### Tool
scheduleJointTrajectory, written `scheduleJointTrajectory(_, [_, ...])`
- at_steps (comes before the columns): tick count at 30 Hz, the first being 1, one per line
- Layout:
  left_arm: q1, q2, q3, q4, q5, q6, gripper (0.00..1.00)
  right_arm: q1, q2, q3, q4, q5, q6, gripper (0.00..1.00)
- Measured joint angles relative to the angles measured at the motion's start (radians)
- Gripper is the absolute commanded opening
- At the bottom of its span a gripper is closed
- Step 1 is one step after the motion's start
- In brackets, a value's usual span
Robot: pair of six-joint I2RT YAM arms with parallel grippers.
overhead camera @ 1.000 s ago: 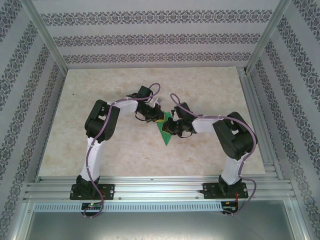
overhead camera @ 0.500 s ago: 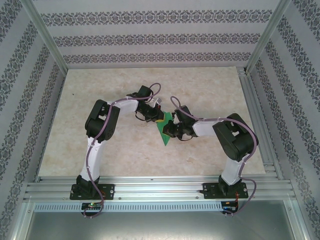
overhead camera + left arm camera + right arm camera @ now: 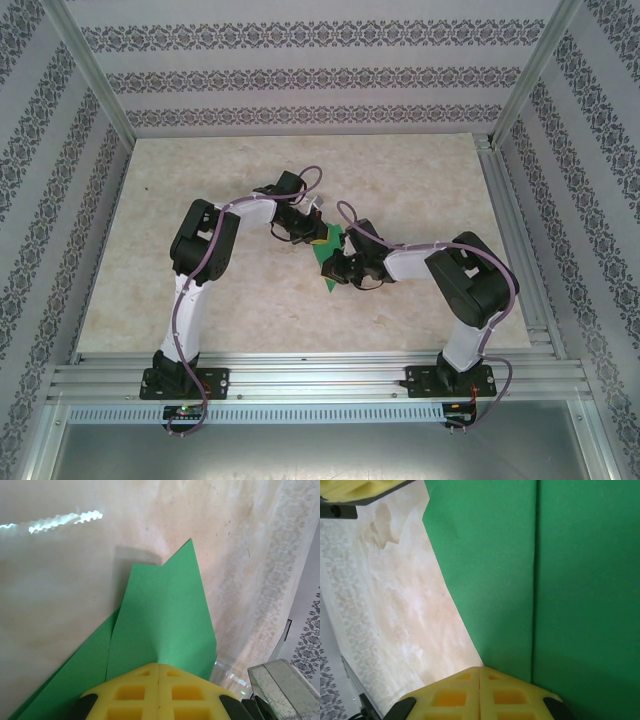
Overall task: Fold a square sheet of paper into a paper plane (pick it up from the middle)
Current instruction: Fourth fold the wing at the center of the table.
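Observation:
The square sheet of paper (image 3: 324,258) is bright green and partly folded, with layered flaps and a point toward the near edge, lying mid-table between both arms. My left gripper (image 3: 318,238) is shut, its yellow fingertips (image 3: 145,677) resting on the sheet's far end (image 3: 165,615) where two flaps meet. My right gripper (image 3: 337,272) is also shut, its fingertips (image 3: 505,685) sitting on the green sheet (image 3: 490,570) at its left edge, beside a straight crease (image 3: 535,580). A yellow finger of the left gripper (image 3: 355,490) shows past the sheet's far corner.
The marble-patterned table (image 3: 200,180) has open room to the left, right and back. Aluminium frame rails (image 3: 320,375) run along the near edge and up the sides (image 3: 515,240). Patterned walls enclose the cell. A shiny metal part (image 3: 285,685) sits at the lower right.
My right gripper has slid toward the near edge and slightly left along the green sheet. The left gripper and the sheet stay where they were.

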State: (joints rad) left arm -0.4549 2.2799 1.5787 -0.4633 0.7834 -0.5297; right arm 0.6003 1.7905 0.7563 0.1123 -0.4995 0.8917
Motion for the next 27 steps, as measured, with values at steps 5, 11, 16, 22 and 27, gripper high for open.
scheduleJointTrajectory(5, [0.000, 0.000, 0.003, -0.008, -0.001, 0.002, 0.00, 0.000, -0.019, -0.040, 0.053, 0.007, 0.018, 0.06])
scheduleJointTrajectory(11, [0.000, 0.002, 0.010, -0.023, -0.003, 0.002, 0.00, 0.009, -0.044, -0.100, 0.121, 0.018, 0.051, 0.06])
scheduleJointTrajectory(16, [0.000, 0.002, 0.011, -0.030, -0.003, 0.002, 0.00, 0.018, -0.045, -0.136, 0.205, 0.019, 0.083, 0.07])
scheduleJointTrajectory(22, [0.000, 0.002, 0.012, -0.039, 0.001, 0.006, 0.00, 0.043, -0.045, -0.121, 0.175, 0.028, 0.083, 0.07])
scheduleJointTrajectory(27, [0.000, 0.002, 0.012, -0.040, 0.001, 0.006, 0.00, 0.080, -0.071, -0.097, 0.062, 0.053, 0.074, 0.07])
